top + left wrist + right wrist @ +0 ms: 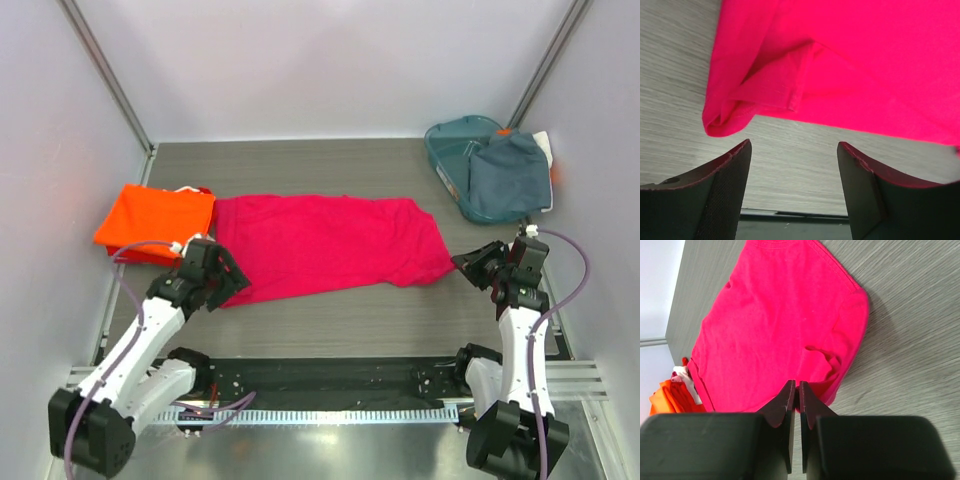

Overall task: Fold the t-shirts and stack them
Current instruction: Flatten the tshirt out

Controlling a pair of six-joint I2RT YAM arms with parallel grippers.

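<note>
**Asker:** Where is the shirt being worked on?

**Describer:** A magenta-pink t-shirt [325,245] lies spread flat in the middle of the grey counter [380,320]. At its left end is an orange t-shirt [155,222] folded to a rectangle; they touch. Far right, a grey-blue t-shirt [510,175] is heaped in a teal basket [447,160].

**Asker:** Which way does it run?

**Describer:** Its long axis runs left to right across the counter, with the left end a little nearer the arms. A folded-under sleeve shows at the near left corner, so the neck probably points toward the orange one and the hem to the right.

**Asker:** And the arms?

**Describer:** The left gripper [222,275] hovers just off that near left corner, jaws spread and empty. The right gripper [468,262] sits at the right tip of the shirt, jaws pressed almost together with only a slit between them. I cannot tell whether any cloth is caught there.

**Asker:** How would it handle?

**Describer:** It looks light, limp and thin. It would likely sag and wrinkle when lifted and drag on the counter, but it is not fragile. The best holds seem to be the corners or stitched edges at each end, pinching both layers so that the fold stays even.
</note>
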